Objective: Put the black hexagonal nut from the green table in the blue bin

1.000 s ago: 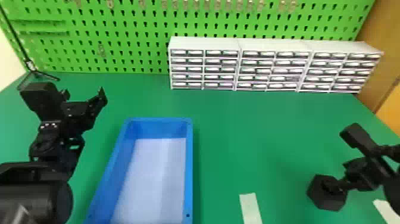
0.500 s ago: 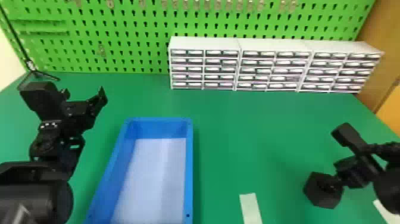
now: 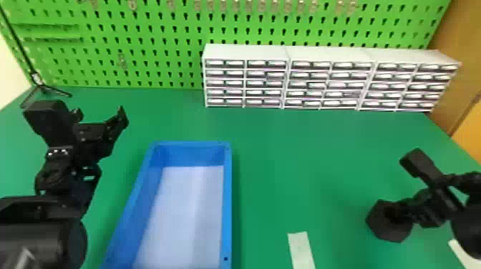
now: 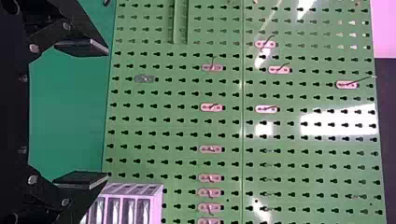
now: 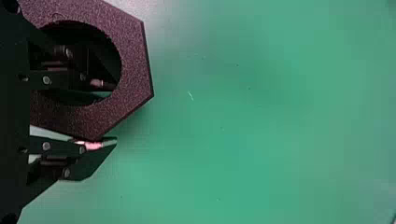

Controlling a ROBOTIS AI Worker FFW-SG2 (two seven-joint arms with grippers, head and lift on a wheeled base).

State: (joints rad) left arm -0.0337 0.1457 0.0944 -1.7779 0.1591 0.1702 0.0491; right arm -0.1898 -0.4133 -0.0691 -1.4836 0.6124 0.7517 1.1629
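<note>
The black hexagonal nut (image 3: 383, 229) is at four o'clock in the head view, tilted over the green bench (image 3: 304, 161), with the right fingers (image 3: 402, 211) closed on its wall: one is inside its round hole and the other lies against the outside, so that they stand only a little way apart with the rim between them. Whether the nut's underside touches the bench cannot be told. At nine o'clock in the head view are the left fingers (image 3: 99, 115), spread wide apart and holding nothing. The blue bin (image 3: 228, 200) lies at seven o'clock, between the two arms, well apart from the nut, its long sides running from twelve towards six o'clock and its floor pale. A pale strip (image 3: 301, 248) lies flat at five o'clock, between bin and nut, and a second strip (image 3: 464, 252) lies at four o'clock, near the right arm. At one o'clock a row of white drawer cabinets (image 3: 322, 53) stands along the back of the bench, before a green pegboard (image 3: 161, 34) that spans eleven to one o'clock and carries metal hooks. The black legs of a stand (image 3: 44, 87) rest on the bench at ten o'clock.
</note>
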